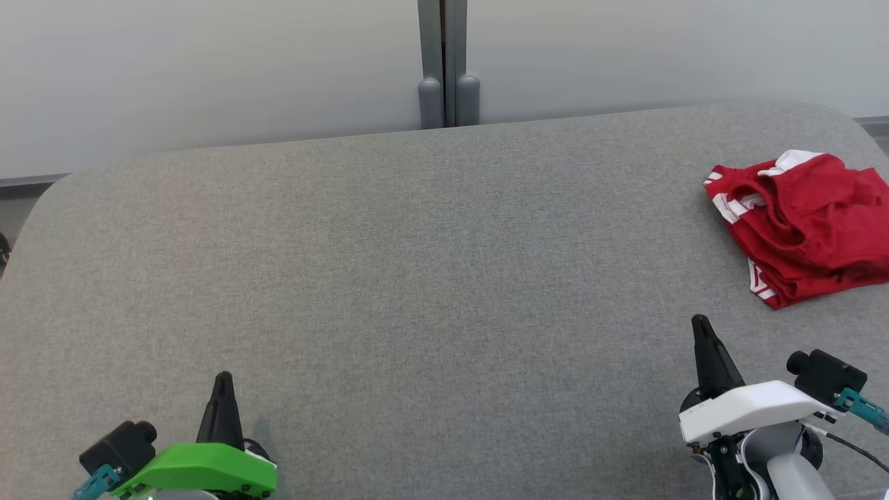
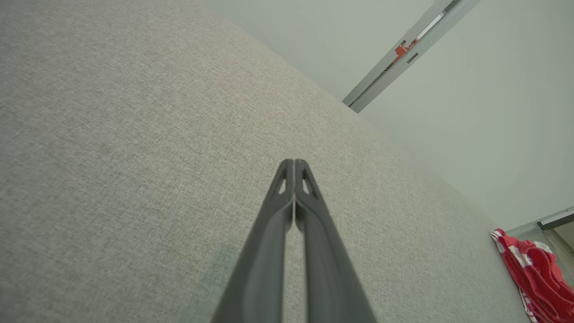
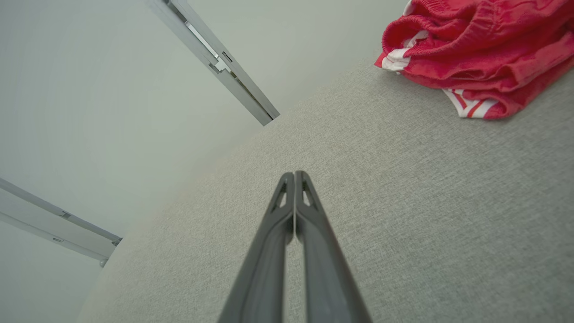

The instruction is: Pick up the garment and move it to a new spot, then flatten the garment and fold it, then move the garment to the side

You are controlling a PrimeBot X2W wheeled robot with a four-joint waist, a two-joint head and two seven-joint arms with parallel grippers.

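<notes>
The red garment [image 1: 806,229] with white stripes lies bunched up on the grey bench [image 1: 417,278], far over on the right side near the back edge. The left tool [image 1: 223,380] is pinched tight with nothing in it, low at the near left. The right tool [image 1: 700,325] is pinched tight and empty too. It sits near the garment but does not touch it.

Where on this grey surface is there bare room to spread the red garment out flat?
The middle and left of the grey surface is bare, from the far edge by the wall post down to the shut left pincer and right pincer. It is crowded at the far right, where the crumpled red garment lies.
</notes>
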